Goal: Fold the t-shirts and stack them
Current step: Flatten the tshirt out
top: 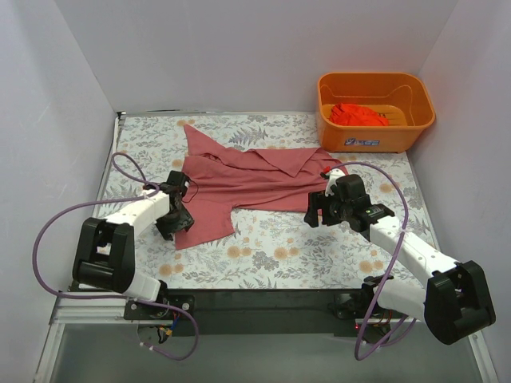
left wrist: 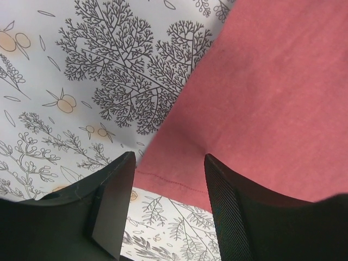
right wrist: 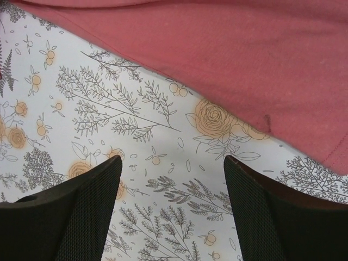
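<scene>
We find left fingers apart astride the pink-red t-shirt hem, right fingers apart over counter beside it. We judge the right may close short, missing cloth.

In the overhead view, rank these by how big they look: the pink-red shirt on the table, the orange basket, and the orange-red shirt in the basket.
1. pink-red shirt, spread out
2. orange basket
3. orange-red shirt, bunched inside it
The basket sits farther back, but the differences are clear.
</scene>
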Available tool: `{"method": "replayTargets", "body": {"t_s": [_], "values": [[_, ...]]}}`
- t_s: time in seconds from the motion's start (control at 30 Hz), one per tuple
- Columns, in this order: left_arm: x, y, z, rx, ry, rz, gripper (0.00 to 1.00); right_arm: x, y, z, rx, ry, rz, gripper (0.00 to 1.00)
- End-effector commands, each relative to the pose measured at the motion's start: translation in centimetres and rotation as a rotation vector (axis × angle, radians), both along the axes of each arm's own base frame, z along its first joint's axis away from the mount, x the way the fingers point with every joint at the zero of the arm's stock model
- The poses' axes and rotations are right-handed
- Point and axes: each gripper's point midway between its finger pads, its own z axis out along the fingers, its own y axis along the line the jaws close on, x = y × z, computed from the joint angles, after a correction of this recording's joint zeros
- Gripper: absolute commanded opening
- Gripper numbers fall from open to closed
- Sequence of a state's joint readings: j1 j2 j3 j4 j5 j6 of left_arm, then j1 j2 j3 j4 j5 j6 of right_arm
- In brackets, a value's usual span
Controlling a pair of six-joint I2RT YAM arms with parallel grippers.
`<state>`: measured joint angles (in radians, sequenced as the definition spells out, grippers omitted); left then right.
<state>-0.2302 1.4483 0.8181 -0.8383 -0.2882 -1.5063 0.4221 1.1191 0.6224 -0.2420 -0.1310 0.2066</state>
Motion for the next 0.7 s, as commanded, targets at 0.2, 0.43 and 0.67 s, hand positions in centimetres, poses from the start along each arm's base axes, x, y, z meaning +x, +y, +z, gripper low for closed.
{"method": "replayTargets", "body": {"t_s": [0.2, 0.43, 0.67], "values": [[0.1, 0.5, -1.8, 0.028, 0.03, -0.015, 0.51, 0.2, -0.7, -0.4, -0.037, -0.003, -0.027, 0.85], [-1.6, 0.2, -3.8, 0.0, 0.075, -0.007, 0.45, 0.2, -0.6, -0.1, -0.033, -0.01, -0.025, 0.84], [-2.6, 0.3, -4.9, -0.017, 0.091, 0.012, 0.39, 0.2, -0.6, -0.1, -0.032, -0.013, -0.025, 0.84]]}}
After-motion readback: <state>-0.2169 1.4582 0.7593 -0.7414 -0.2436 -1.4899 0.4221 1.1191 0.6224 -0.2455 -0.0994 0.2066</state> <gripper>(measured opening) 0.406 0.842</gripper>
